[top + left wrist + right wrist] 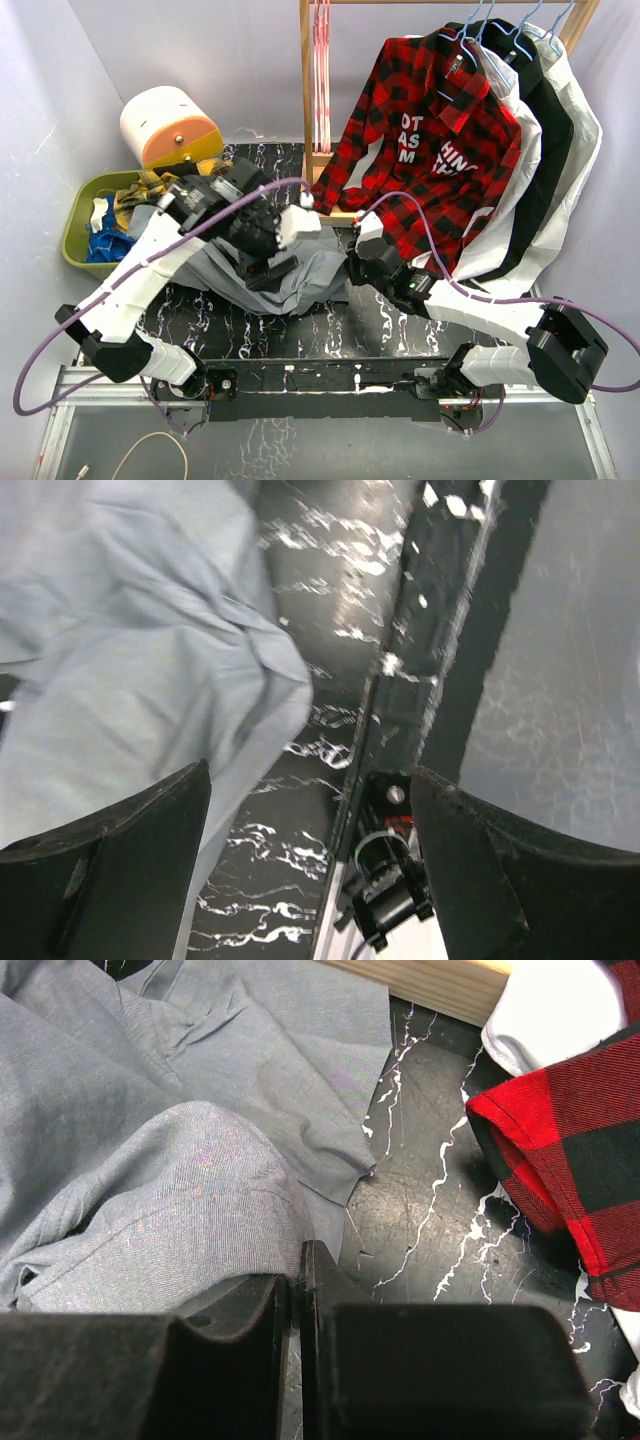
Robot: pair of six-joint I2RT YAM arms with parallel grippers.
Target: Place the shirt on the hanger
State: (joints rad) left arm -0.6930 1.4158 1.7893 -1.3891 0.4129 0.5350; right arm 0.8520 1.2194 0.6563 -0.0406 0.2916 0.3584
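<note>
Two arms rise from bases on the near rail of the black marbled table [330, 325]. The left arm [140, 275] reaches up and inward, its wrist over the crumpled grey shirt [300, 275]; the left gripper [310, 875] stands wide open, holding nothing, one finger [110, 865] just beside the grey cloth. The right arm [480, 310] lies low, folded back toward centre; the right gripper [298, 1340], at the shirt's right edge, has its fingers pressed to a thin slit on the edge of a raised fold. The shirt lies mid-table between both wrists. Behind it, the wooden rack [306, 110] carries several pink hangers, edge-on beside the left post, well apart from the shirt, and a red-black plaid shirt [430, 140].
</note>
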